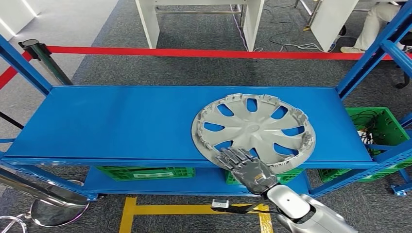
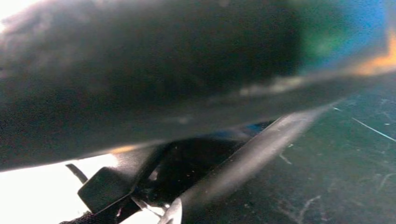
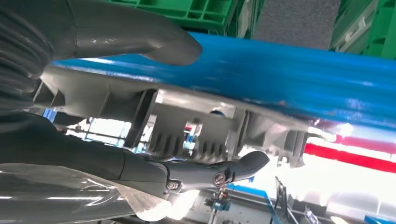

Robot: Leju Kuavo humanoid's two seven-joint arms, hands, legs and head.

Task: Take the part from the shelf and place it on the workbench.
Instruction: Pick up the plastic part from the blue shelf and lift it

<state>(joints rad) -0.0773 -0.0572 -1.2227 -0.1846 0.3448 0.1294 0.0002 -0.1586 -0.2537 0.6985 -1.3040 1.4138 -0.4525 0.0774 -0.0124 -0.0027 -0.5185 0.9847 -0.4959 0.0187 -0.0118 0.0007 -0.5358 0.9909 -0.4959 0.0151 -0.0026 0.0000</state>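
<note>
A grey plastic wheel cover (image 1: 252, 127) lies flat on the right half of the blue shelf (image 1: 121, 121), its near rim slightly over the shelf's front edge. My right hand (image 1: 245, 167) reaches up from below and its fingers rest on top of that near rim. In the right wrist view the dark fingers (image 3: 219, 170) stretch across the ribbed wheel cover (image 3: 187, 121). On the other side, the thumb (image 3: 140, 37) lies along the blue shelf edge (image 3: 289, 79). The hand is not clamped on the cover.
Green crates sit on the lower shelf (image 1: 145, 172) and beside the shelf at right (image 1: 376, 124). Blue uprights (image 1: 369, 53) frame the shelf. Behind it runs a red barrier tape (image 1: 194, 52) on a post (image 1: 46, 60), with white table legs (image 1: 150, 22) and a seated person (image 1: 374, 24) beyond.
</note>
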